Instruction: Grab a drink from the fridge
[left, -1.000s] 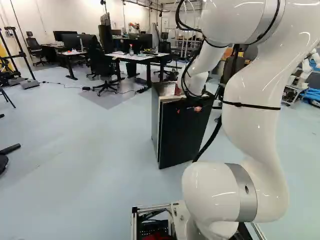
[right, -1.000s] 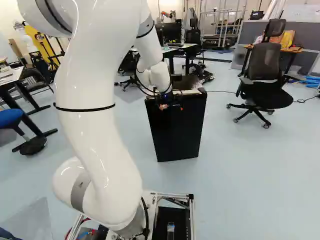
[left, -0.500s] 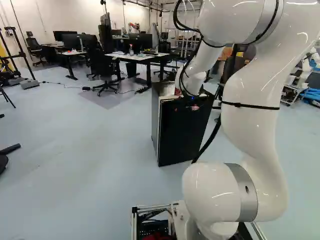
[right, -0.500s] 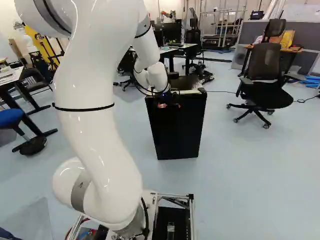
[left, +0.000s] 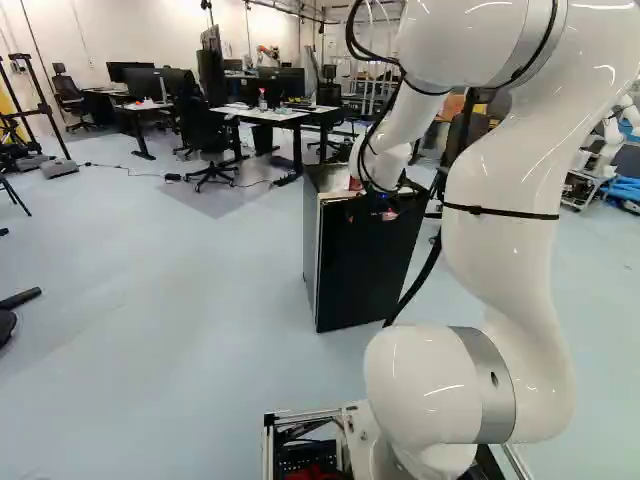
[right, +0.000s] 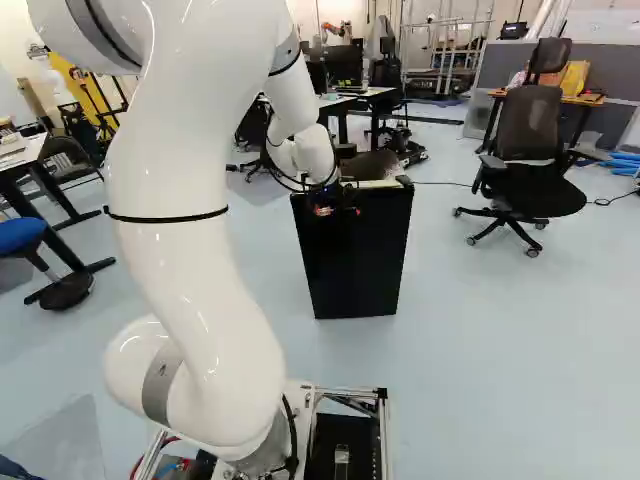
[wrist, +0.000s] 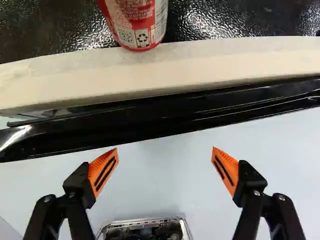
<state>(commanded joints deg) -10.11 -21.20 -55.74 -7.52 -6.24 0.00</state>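
My gripper (right: 330, 208) is at the top front edge of the black fridge (right: 356, 260), whose door looks closed. In the wrist view the gripper (wrist: 165, 156) stands open, nothing between its orange pads (wrist: 103, 171). Ahead of the fingertips runs the glossy black top edge of the door (wrist: 165, 119), with a pale strip (wrist: 200, 66) behind it. Beyond that strip a red and white can (wrist: 137, 22) stands on the dark fridge top (wrist: 215, 20); its upper part is cut off. Inside the fridge nothing is visible.
Right of the fridge in the right base view stands a black office chair (right: 528, 130). Desks (left: 268, 115) with chairs are behind the fridge. A blue stool (right: 22, 236) is at the left of the right base view. Another robot (left: 612, 140) stands far right.
The wrist has shifted slightly at the fridge's top edge, toward the left of the right base view. The fridge front's lower edge has moved slightly away from the base. The base has not moved.
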